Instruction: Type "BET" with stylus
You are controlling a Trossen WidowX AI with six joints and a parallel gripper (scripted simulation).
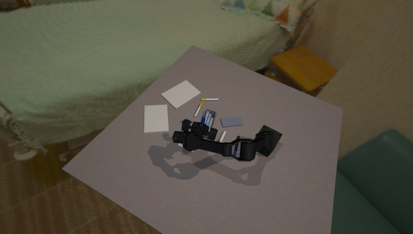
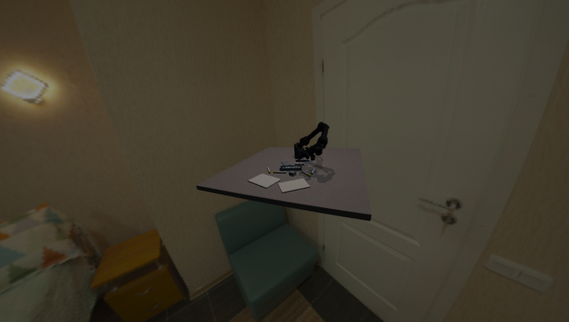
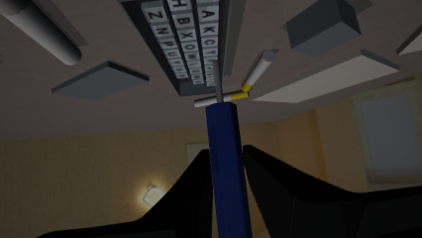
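Note:
My gripper (image 3: 226,154) (image 1: 200,126) (image 2: 301,153) is shut on the blue stylus (image 3: 224,144) (image 1: 203,120), whose thin grey tip points up the wrist view. The small keyboard (image 3: 184,36) (image 1: 211,113) (image 2: 290,167) lies on the desk (image 1: 202,188) (image 2: 343,187) with light lettered keys in rows. In the wrist view the stylus tip lies over the right-hand key row, near the keyboard's end edge. I cannot tell whether the tip touches a key. The arm covers the near end of the keyboard in the top view.
Two white-and-yellow pens (image 1: 209,99) (image 1: 197,109) lie beyond the keyboard, and a white pen (image 1: 222,136) lies by the arm. Two paper sheets (image 1: 180,93) (image 1: 156,118) lie to the left and a grey card (image 1: 231,121) to the right. The arm's base (image 1: 269,140) stands farther right.

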